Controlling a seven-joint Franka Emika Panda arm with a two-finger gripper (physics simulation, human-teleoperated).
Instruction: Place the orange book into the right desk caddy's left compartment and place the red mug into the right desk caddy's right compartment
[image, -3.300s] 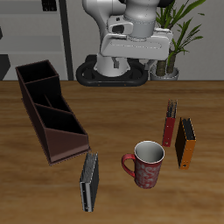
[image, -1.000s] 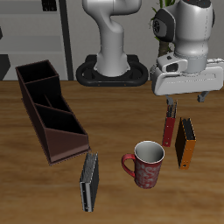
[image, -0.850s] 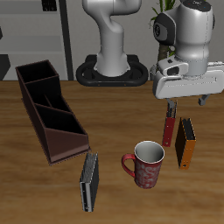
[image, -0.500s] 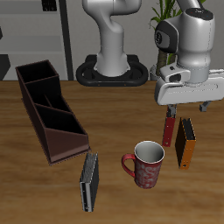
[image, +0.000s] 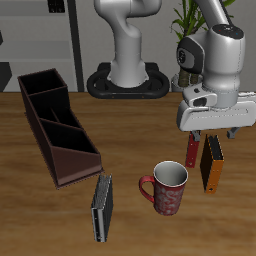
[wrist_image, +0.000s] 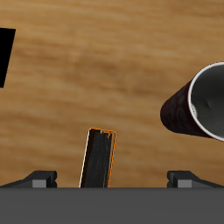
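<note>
Orange book (image: 212, 163) and red mug (image: 167, 188) sit outside the left desk caddy; gripper (image: 213, 130) hovers, jaws spread wide, over the book.

orange book (image: 212, 163), red mug (image: 167, 189)

Gripper (image: 213, 135) hung right above book (image: 212, 162), w/ red binder just beside it. Mug (image: 167, 188) sat near book, closer to table (image: 130, 130) front edge. Caddy (image: 56, 124) well apart at other side; 2nd book (image: 102, 207) lay just before its low end.
</note>
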